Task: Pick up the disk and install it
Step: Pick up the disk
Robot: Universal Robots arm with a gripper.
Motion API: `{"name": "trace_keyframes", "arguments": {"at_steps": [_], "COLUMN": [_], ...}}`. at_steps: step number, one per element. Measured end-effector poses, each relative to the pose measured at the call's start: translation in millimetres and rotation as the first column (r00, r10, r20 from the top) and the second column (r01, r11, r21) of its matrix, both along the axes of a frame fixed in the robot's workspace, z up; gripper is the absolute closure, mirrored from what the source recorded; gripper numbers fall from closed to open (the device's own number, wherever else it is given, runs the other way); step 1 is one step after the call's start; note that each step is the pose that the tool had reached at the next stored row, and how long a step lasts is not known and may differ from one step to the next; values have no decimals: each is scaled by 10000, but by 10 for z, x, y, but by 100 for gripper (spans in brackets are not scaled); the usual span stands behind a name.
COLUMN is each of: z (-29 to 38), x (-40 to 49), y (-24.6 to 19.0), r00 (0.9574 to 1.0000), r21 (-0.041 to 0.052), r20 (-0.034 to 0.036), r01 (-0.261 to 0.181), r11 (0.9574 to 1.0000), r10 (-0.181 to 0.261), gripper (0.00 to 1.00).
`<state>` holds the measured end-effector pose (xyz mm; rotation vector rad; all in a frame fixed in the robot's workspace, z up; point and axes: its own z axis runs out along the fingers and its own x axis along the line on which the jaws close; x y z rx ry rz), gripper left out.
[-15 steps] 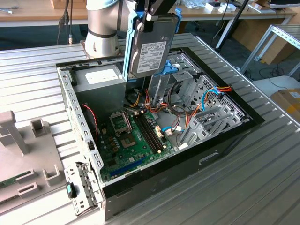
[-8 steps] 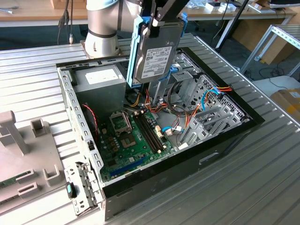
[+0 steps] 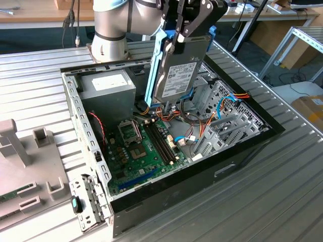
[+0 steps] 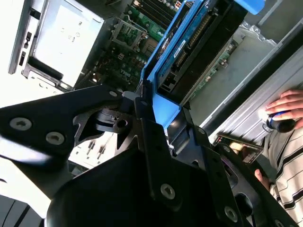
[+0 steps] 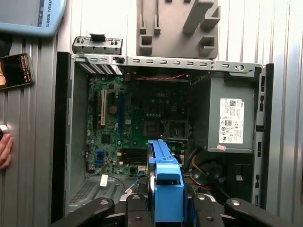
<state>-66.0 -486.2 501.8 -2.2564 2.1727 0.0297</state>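
The disk [image 3: 180, 70] is a grey-metal drive with a white label in a bright blue carrier frame. It hangs on edge, tilted, above the open computer case [image 3: 242, 156], over the middle of the case beside the silver drive cage [image 3: 222, 108]. My gripper [image 3: 176, 38] is shut on the disk's upper end, its black fingers [image 3: 194, 22] clamping both faces. In the second wrist view the disk [image 4: 189, 42] runs edge-on away from my gripper [image 4: 165, 120]. In the first wrist view the blue carrier [image 5: 165, 182] rises between the black fingers [image 5: 137, 208] over the motherboard [image 5: 137, 123].
The case holds a green motherboard [image 3: 144, 146], a grey power supply box [image 3: 108, 91] with a white sticker, and coloured cables [image 3: 222, 113]. A grey fixture [image 3: 30, 166] lies at the exterior view's left. A person's hand [image 4: 286, 106] and a phone [image 5: 14, 71] lie beside the case.
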Motion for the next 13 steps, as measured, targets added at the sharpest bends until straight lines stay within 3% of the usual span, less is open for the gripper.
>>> {"name": "trace_keyframes", "arguments": {"at_steps": [7,13], "z": [0,0], "x": [6,6], "y": [-189,-203], "r00": [10000,10000], "r21": [-31,-31], "r20": [0,-1], "r01": [0,0], "r11": [10000,10000], "r10": [0,0], "gripper": [64,64]}}
